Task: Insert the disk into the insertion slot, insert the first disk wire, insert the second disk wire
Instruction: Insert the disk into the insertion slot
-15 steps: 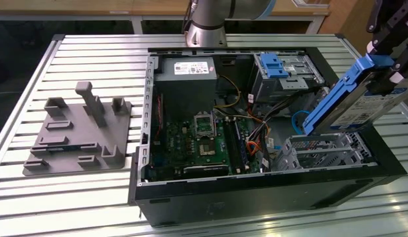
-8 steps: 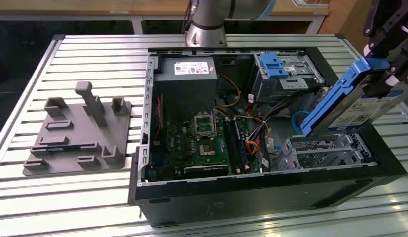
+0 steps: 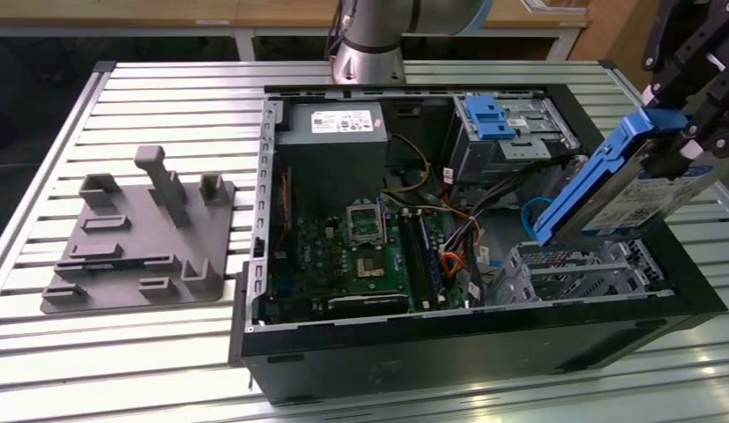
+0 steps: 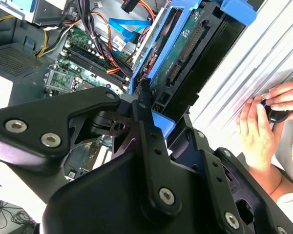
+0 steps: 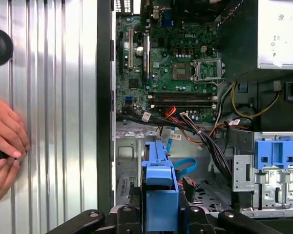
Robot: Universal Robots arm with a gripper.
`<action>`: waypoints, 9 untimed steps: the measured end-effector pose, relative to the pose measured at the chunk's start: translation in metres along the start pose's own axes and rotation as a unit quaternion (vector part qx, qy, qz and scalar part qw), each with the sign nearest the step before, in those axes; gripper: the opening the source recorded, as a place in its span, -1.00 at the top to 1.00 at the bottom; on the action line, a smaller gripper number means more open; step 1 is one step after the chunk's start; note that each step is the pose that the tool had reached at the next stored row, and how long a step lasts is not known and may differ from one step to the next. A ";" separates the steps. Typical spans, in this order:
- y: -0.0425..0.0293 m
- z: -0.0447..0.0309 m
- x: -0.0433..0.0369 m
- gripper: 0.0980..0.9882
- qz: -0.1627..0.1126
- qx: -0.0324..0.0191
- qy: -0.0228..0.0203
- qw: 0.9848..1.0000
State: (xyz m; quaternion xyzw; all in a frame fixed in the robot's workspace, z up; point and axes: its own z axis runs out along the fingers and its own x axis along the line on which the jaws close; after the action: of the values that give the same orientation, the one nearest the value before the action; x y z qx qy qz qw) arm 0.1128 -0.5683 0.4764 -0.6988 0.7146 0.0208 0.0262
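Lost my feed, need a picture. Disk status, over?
Gripper shut on the disk. Disk tilted, above the insertion slot, not in. Blue cable close by its lower end.

I count one table (image 3: 164,97) carrying one open computer case (image 3: 458,352) and one grey fixture plate (image 3: 129,247).

Inside the case:
- one motherboard (image 3: 364,256)
- one power supply (image 3: 335,123)
- one insertion slot (image 3: 576,269)
- one taller bay (image 3: 531,132)
- one blue bracket (image 3: 487,117)

My one end effector (image 3: 680,145) carries one disk (image 3: 623,189). Both wrist views show a person's hands (image 4: 256,134), two in number.
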 end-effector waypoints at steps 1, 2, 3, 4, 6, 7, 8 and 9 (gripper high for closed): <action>0.0000 0.0006 0.0000 0.41 0.000 0.000 0.000 1.000; 0.0000 0.0012 0.0000 0.41 0.000 0.000 0.000 1.000; 0.0000 0.0018 0.0001 0.41 0.000 0.000 0.000 1.000; 0.0001 0.0024 0.0001 0.41 0.000 0.000 0.000 1.000; 0.0001 0.0036 0.0002 0.41 0.000 0.000 0.000 1.000; 0.0000 0.0041 0.0002 0.41 0.000 0.000 0.000 1.000; 0.0001 0.0047 0.0003 0.41 0.000 0.000 0.000 1.000; 0.0001 0.0053 0.0003 0.41 0.000 0.000 0.000 1.000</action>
State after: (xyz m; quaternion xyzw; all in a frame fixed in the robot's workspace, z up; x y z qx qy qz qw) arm 0.1128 -0.5682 0.4712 -0.6987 0.7146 0.0207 0.0261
